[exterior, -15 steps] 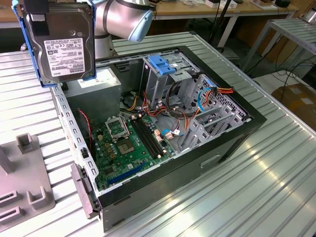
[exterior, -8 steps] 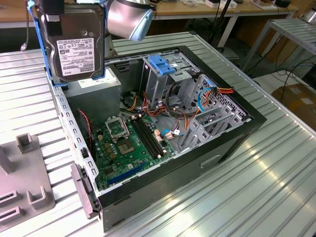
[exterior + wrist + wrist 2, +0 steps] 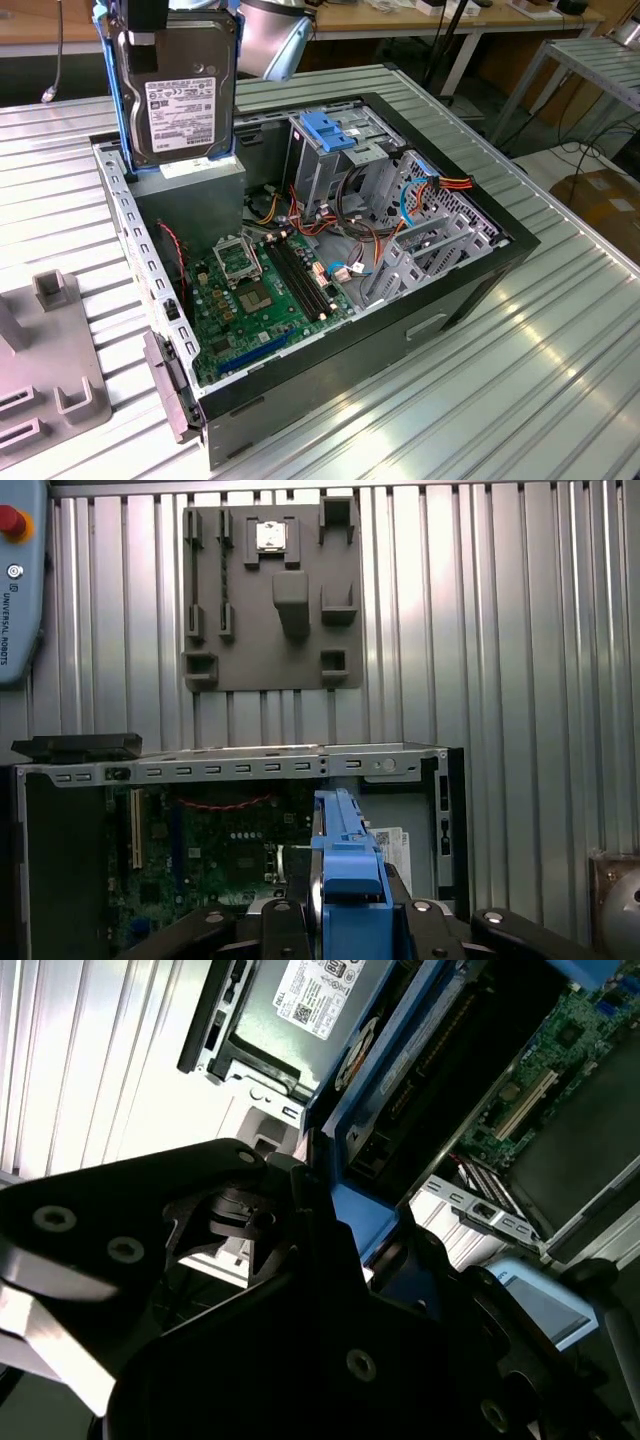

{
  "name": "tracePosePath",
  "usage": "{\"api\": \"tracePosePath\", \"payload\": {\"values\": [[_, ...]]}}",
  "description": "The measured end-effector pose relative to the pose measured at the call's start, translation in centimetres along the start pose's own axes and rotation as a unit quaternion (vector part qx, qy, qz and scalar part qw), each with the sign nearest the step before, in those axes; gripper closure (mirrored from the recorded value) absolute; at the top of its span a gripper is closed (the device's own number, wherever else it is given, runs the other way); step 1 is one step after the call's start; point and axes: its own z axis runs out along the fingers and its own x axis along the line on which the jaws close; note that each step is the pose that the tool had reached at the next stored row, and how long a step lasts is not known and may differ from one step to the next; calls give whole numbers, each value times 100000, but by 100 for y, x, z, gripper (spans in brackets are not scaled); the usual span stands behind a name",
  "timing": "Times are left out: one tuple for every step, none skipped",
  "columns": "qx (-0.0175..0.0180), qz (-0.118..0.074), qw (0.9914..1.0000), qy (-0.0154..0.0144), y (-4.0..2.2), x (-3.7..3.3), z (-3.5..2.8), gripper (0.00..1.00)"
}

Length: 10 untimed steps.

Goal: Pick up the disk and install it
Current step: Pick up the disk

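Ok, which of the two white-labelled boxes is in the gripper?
The disk, with blue side rails, upright in the gripper above the case; the power supply sits inside the case below it.

Metal disk (image 3: 178,95), probably plastic blue rails (image 3: 108,100)

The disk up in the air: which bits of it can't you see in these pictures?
- Exterior view: the pincer covers part of the disk at its top, and the picture's top edge cuts off the pincer itself.
- First wrist view: the disk is edge-on, so its label is hidden; the pincer covers the held end.
- Second wrist view: the pincer's dark body hides part of it.
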Motion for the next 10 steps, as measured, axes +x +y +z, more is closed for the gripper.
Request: {"api": "tracePosePath", "payload": {"values": [[-6, 23, 100000, 7, -9, 34, 0, 63], [-3, 29, 100000, 5, -11, 52, 1, 63], [-5, 37, 100000, 6, -14, 71, 2, 63], [-3, 38, 100000, 3, -16, 91, 2, 63], [-3, 41, 100000, 1, -21, 127, 3, 63], [-4, 50, 100000, 2, -28, 162, 4, 63], [-3, 57, 100000, 4, -34, 183, 5, 63], [-3, 65, 100000, 2, -40, 199, 5, 63], [-6, 70, 100000, 1, -50, 215, 6, 63], [-15, 72, 100000, 0, -63, 227, 6, 63]]}}
